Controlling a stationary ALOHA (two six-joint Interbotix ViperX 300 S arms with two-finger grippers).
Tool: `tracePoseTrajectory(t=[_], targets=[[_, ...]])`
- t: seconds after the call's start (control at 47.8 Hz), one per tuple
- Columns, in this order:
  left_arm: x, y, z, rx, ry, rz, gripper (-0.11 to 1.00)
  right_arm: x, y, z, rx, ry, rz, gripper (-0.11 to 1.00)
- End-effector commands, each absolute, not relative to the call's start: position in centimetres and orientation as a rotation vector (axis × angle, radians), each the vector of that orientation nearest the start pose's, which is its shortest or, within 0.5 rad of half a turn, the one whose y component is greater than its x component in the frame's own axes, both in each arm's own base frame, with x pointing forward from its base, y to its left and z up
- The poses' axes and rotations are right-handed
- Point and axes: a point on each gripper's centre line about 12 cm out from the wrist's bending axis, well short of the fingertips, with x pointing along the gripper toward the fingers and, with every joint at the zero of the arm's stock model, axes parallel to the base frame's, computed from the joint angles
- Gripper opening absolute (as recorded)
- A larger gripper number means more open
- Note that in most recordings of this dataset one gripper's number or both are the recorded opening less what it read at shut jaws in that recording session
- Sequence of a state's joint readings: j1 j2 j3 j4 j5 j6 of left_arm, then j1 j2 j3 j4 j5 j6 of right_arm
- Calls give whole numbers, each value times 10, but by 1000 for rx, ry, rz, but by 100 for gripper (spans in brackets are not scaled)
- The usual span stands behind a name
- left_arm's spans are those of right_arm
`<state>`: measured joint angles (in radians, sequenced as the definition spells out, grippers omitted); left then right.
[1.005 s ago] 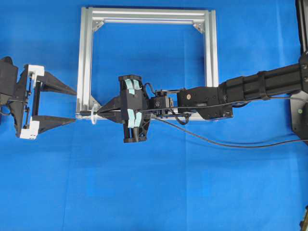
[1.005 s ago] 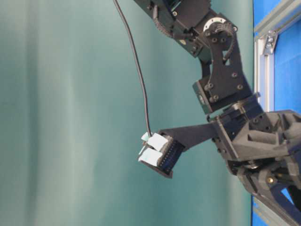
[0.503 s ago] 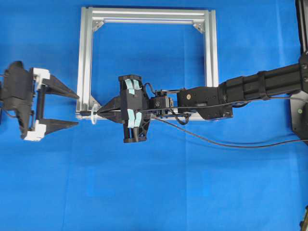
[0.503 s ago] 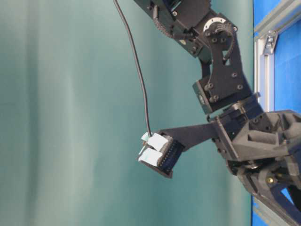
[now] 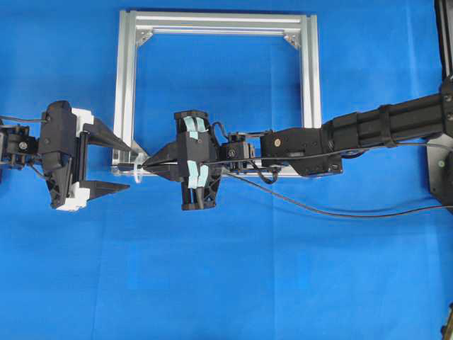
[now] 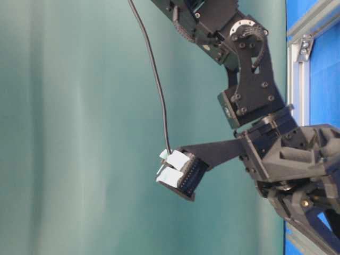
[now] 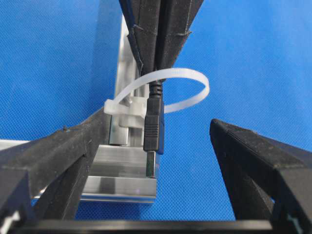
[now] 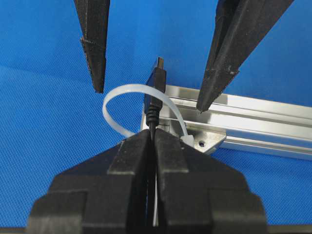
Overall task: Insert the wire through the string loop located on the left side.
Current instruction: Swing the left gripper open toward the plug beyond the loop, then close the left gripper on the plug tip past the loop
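From overhead, the right gripper [image 5: 147,165] is pinched tight on the wire [image 5: 304,207] just behind its plug, and the plug end sits right at the string loop [image 5: 136,172] on the lower left corner of the frame [image 5: 124,85]. The left gripper [image 5: 125,168] faces it from the other side with its fingers spread wide, one on either side of that corner. The table-level shot only gives the right arm close up, with the wire hanging down to a taped clip on it; the loop isn't visible there. The left wrist view has the plug [image 7: 152,127] poking through the white loop [image 7: 187,77] toward the camera, metal tip between the two spread fingers [image 7: 253,161], touching neither. From the right wrist, the closed fingers [image 8: 131,156] clamp the wire [image 8: 153,119], the plug passes under the loop [image 8: 117,97], and the other gripper's tips [image 8: 95,53] stand apart just beyond it.
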<state>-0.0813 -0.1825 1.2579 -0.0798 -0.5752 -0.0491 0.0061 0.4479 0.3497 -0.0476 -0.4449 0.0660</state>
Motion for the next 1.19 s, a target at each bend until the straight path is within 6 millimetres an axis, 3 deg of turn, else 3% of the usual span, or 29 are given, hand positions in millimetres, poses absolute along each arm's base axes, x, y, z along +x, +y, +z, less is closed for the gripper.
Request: tracePoseTrajectory(t=[0.0, 0.314, 0.419, 0.524, 0.712, 1.173], targets=[[253, -16, 118, -79, 475, -15, 88, 510, 6, 136, 28, 297, 22, -1], [254, -16, 119, -81, 472, -14, 87, 510, 6, 136, 27, 298, 23, -1], [255, -17, 119, -81, 470, -15, 80, 510, 6, 136, 28, 298, 22, -1], [254, -16, 119, -80, 472, -15, 59, 510, 6, 136, 27, 297, 23, -1], [255, -17, 119, -78, 470, -15, 8, 510, 6, 136, 28, 297, 22, -1], [255, -13, 118, -83, 479, 1, 8, 511, 7, 137, 21, 294, 27, -1]])
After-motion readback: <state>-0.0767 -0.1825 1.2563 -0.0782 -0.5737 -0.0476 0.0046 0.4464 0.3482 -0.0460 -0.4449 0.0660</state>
